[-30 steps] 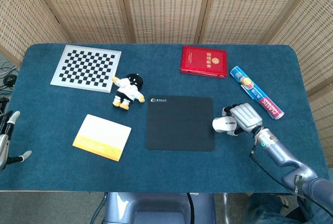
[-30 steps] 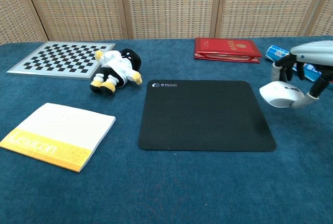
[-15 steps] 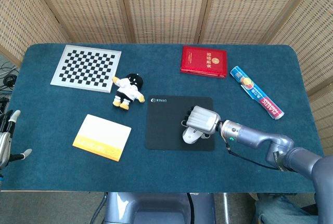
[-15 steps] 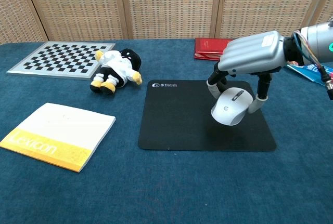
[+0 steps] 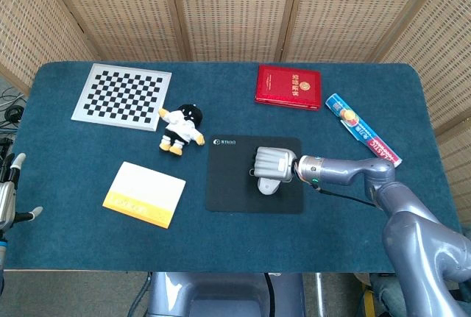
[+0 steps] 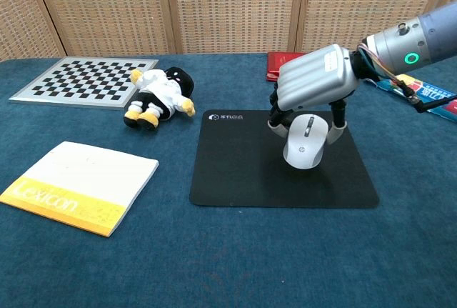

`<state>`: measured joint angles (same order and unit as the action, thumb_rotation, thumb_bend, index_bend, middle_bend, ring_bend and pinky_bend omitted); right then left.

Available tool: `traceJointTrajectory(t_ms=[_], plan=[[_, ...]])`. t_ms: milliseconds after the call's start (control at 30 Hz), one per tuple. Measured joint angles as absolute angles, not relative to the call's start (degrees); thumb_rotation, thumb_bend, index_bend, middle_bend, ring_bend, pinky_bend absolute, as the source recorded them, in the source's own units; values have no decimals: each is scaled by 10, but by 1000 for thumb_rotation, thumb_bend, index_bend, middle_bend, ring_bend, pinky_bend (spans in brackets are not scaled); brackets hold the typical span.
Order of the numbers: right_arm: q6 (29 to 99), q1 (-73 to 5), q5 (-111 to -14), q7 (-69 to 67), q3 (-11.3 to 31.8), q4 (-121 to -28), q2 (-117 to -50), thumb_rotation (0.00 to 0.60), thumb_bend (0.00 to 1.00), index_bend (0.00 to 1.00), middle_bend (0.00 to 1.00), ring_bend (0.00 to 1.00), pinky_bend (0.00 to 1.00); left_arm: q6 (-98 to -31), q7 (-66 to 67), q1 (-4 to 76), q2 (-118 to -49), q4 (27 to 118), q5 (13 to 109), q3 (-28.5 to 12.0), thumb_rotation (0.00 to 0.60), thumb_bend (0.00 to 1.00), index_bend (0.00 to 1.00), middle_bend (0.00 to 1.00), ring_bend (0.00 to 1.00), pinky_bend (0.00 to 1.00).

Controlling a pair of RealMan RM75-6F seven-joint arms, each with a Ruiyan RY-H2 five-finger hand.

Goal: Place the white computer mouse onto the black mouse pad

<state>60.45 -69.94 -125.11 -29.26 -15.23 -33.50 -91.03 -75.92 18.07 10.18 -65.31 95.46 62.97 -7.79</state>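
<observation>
My right hand grips the white computer mouse from above, fingers down both its sides. The mouse sits over the middle of the black mouse pad, its underside at or just above the pad surface; I cannot tell whether it touches. At the table's left edge, the fingers and part of the palm of my left hand show in the head view. They are spread apart and hold nothing.
A plush doll lies just left of the pad's far corner. A white and yellow booklet lies front left, a checkerboard back left. A red book and a blue packet lie at the back right.
My right hand has carried the mouse from beside the pad's right edge leftward over the pad, then lowered it toward the middle. The left hand has barely moved.
</observation>
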Motion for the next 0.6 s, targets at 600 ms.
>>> traceJointTrajectory(t_ms=[600], plan=[[659, -723, -1251, -348, -200, -179, -1018, 600, 1000, 529, 574, 407, 442, -747, 185, 111, -657, 944, 601, -84, 600, 30, 0, 0, 0, 0]])
